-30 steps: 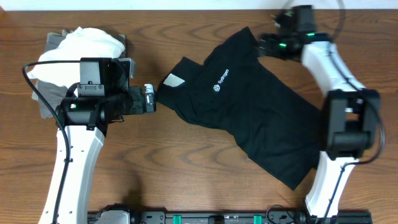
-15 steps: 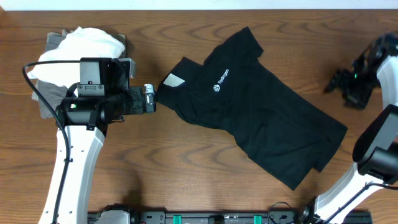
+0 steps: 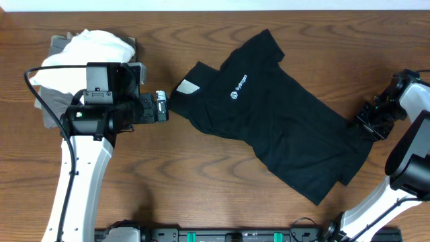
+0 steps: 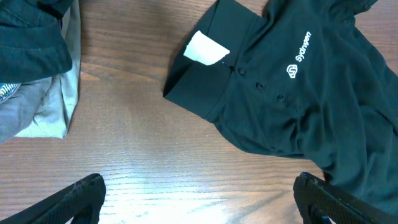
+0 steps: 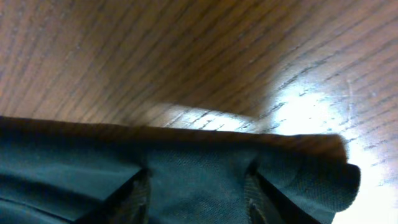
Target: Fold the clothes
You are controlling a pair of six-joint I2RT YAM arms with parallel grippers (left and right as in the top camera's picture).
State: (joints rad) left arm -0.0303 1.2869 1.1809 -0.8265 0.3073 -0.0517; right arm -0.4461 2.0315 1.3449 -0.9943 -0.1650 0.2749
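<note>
- Right gripper [image 3: 371,121]: its fingers [image 5: 135,198] are standing partly apart, with the hem corner of the shirt [image 3: 282,134] lying between them. The blurred wrist view is showing no pinch.
- Left gripper [image 3: 161,106]: its fingers [image 4: 81,194] are standing wide apart, holding nothing and hovering over the bare table [image 3: 201,195]. The collar is lying just ahead of them, not touching.
- The shirt is lying front up mid-table, its long axis running diagonally. The collar is pointing up-left toward the left gripper, and the hem is pointing down-right to the right gripper.
- One sleeve is pointing toward the far edge.
- The label [image 4: 206,48] is showing white inside the collar, and the logo [image 3: 235,95] is sitting on the chest with lettering beside it.
- The white garment [image 3: 91,47] is lying on the grey garment [image 3: 48,115] at the far left, apart from the shirt, with the left arm covering part of the pile.
</note>
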